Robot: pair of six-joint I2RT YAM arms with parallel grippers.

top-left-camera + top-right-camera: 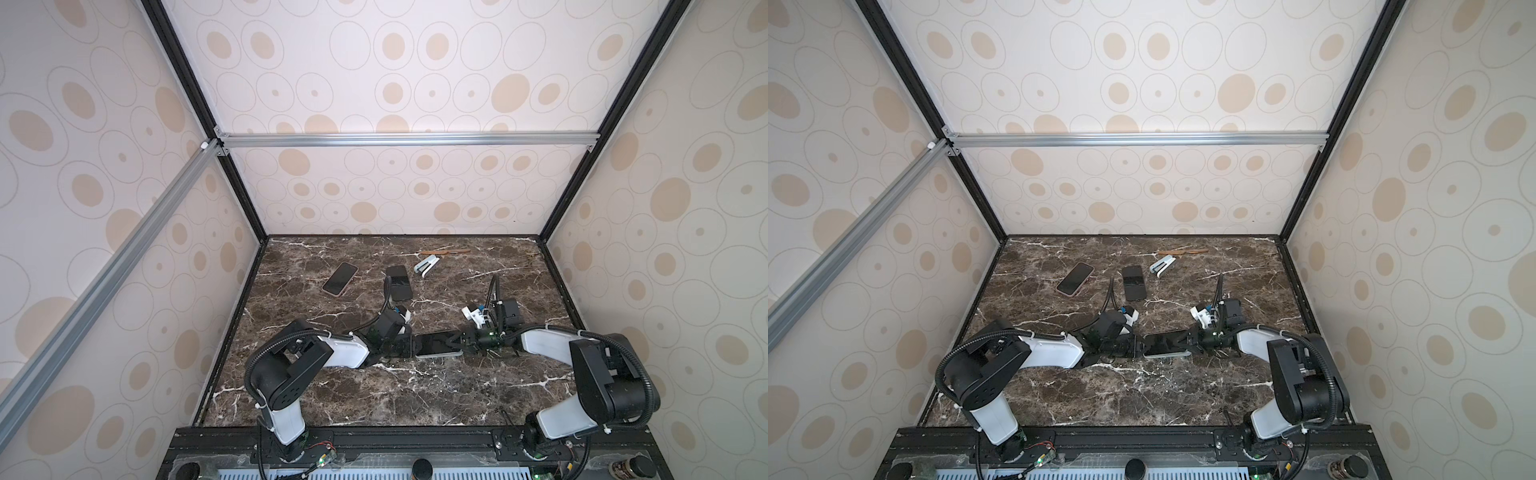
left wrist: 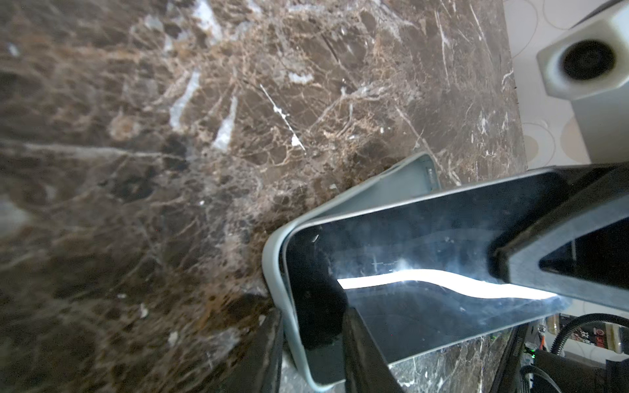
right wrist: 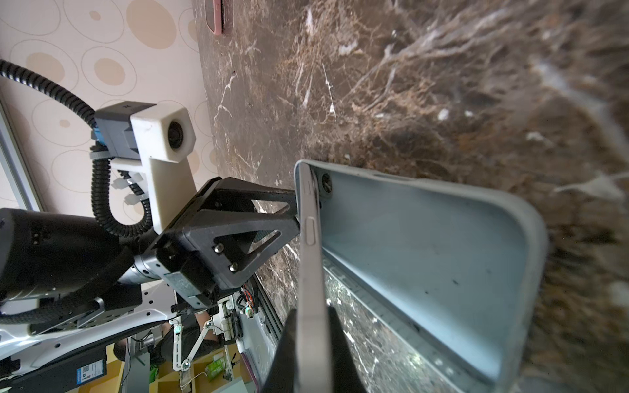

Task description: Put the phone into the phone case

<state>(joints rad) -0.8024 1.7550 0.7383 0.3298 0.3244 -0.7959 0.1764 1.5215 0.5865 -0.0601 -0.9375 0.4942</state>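
a: fig. 1, near row, read from the left. what do we mark first?

b: the left end effector, part open around the left end of the phone case. one of its fingers lies on the screen and the other sits outside the case back, so case and phone are between them there.

a: and at the centre?

b: the phone, screen toward the camera head, spanning the gap between the two arms over the bench. we see its left end seated in the pale blue-grey case. toward the right the case hangs away from the phone's back, leaving an open wedge. we cannot tell whether the case touches the bench.

a: then the right?

b: the right end effector, closed on the phone's right end alone. in the right wrist view it grips either side of the silver edge, with the case wall outside the grip.

a: far row?

b: we note a pink-edged handset, a black slab, a small white tool and a thin wooden stick near the back wall, the slab lying close by the left arm.
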